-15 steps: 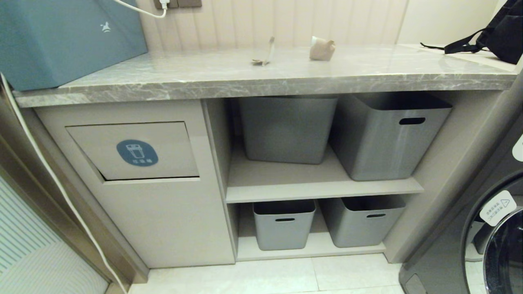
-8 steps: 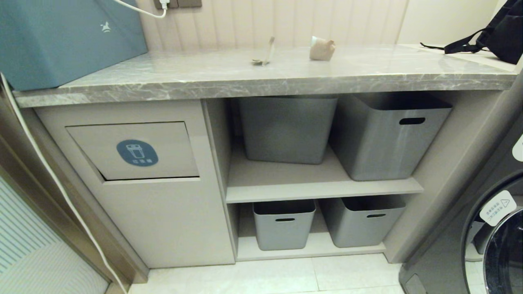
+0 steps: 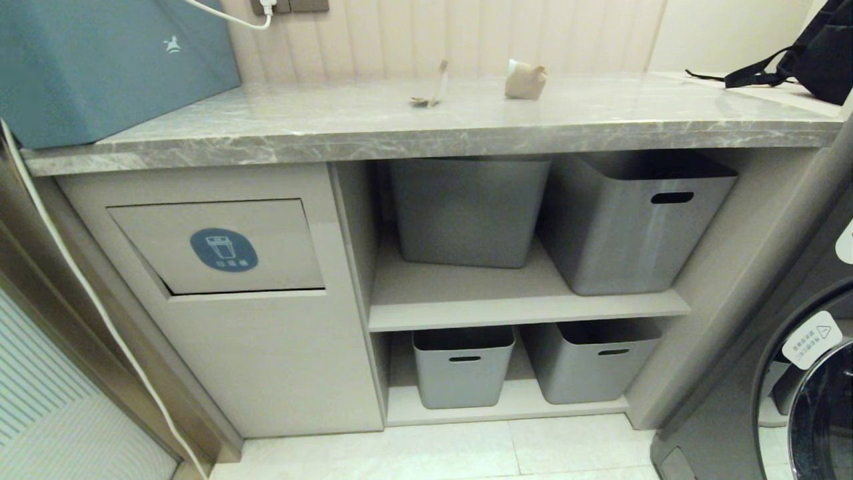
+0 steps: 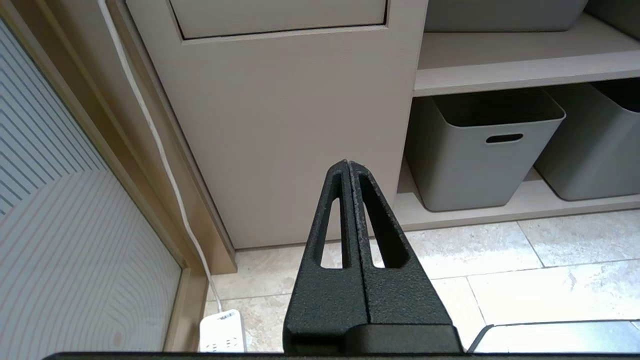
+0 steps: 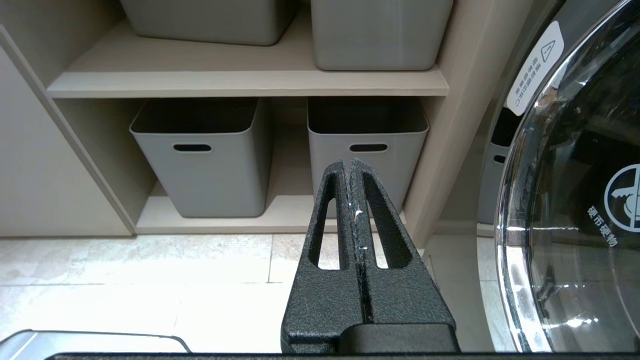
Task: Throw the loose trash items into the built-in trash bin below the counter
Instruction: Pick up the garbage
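Trash wad [image 3: 525,81] and strip [image 3: 436,85] sit unmoved at the bench's [image 3: 333,123] back edge; our left pincer [image 4: 348,165] and right pincer [image 5: 348,163] remain closed, empty.

Neither robot arm appears in the head view. A teal-blue box [image 3: 100,67] on the desk [image 3: 426,127] is cut off at the top and left edges. A black backpack [image 3: 823,50] is cropped at the upper right corner. The washing machine door [image 3: 810,393] runs off the right and bottom edges. The paper strip [image 3: 436,85] is too small to make out in detail.
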`<state>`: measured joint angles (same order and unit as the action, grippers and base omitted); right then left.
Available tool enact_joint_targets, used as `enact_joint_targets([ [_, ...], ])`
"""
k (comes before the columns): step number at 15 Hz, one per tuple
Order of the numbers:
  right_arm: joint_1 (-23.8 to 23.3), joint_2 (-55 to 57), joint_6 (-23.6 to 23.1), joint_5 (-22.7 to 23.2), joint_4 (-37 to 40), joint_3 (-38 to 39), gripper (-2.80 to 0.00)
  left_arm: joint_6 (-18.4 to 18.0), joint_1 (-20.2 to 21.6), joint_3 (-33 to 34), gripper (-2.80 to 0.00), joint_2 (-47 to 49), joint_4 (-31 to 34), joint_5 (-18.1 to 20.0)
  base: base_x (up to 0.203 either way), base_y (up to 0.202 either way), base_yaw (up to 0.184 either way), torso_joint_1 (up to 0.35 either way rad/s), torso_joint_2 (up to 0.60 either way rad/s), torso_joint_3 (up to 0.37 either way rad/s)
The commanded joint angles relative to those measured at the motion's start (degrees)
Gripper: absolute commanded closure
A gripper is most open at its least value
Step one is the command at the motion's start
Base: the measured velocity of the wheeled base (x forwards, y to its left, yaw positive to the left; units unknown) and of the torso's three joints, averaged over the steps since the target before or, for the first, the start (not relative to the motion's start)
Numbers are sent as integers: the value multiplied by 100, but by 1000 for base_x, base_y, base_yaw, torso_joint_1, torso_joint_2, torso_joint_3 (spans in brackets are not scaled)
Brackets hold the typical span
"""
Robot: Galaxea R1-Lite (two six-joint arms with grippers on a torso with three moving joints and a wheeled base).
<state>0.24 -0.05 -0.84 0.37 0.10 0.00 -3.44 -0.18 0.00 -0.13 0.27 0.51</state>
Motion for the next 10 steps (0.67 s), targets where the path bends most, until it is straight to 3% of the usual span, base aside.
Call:
enact_joint_targets([
  [1, 2, 5, -4, -2, -1, 0, 0, 3, 0, 0, 0, -4, 0, 2, 0, 0, 0, 66, -214, -154],
  [4, 2, 5, -4, -2, 8, 0, 0, 10, 0, 0, 0, -4, 0, -7, 0, 0, 0, 81, -284, -259],
  [10, 2, 5, -13, 7, 8, 0, 0, 10, 0, 0, 0, 5, 0, -7, 0, 0, 0, 172, -491, -289],
])
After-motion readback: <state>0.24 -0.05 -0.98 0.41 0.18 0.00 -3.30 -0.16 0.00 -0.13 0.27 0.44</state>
